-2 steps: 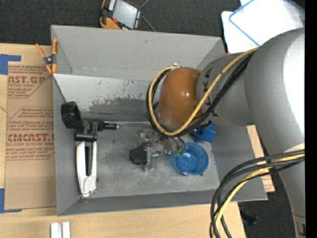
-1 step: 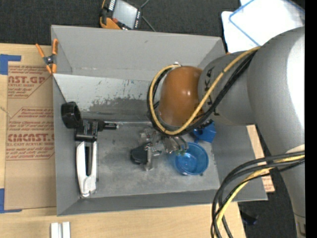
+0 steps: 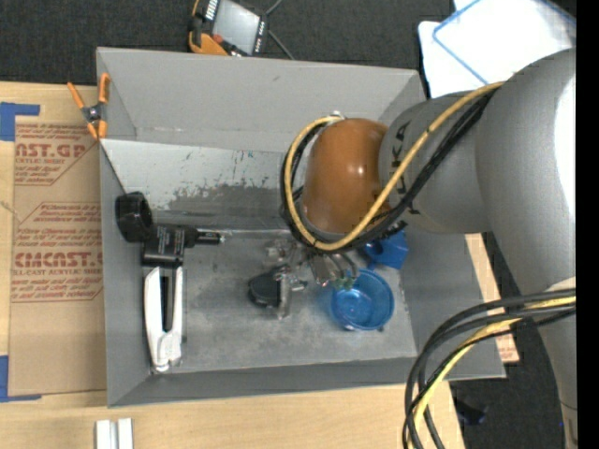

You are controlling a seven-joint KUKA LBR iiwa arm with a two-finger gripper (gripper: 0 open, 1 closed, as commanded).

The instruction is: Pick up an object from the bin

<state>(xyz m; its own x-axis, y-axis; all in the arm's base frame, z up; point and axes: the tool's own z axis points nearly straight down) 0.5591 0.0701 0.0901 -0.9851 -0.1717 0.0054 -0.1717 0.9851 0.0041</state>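
The grey bin [image 3: 234, 110] holds a few loose things spread over its floor. At the far left a black round knob [image 3: 134, 215] lies near the left wall. Just below it lies a long white-handled tool [image 3: 163, 314], lengthwise along that wall; its black head end carries a thin metal rod pointing towards the middle. The floor between this tool and the centre is bare.

In the middle of the floor sits a small dark lump [image 3: 265, 291], well apart from the tool. The gripper [image 3: 292, 275] is right beside it, low over the floor, apparently touching its right side. Whether the gripper is released or clenched cannot be told.

Just right of the gripper a blue bowl [image 3: 363, 301] stands open side up. Above it, a blue block [image 3: 391, 250] is partly hidden under the arm's orange cover [image 3: 342, 176].
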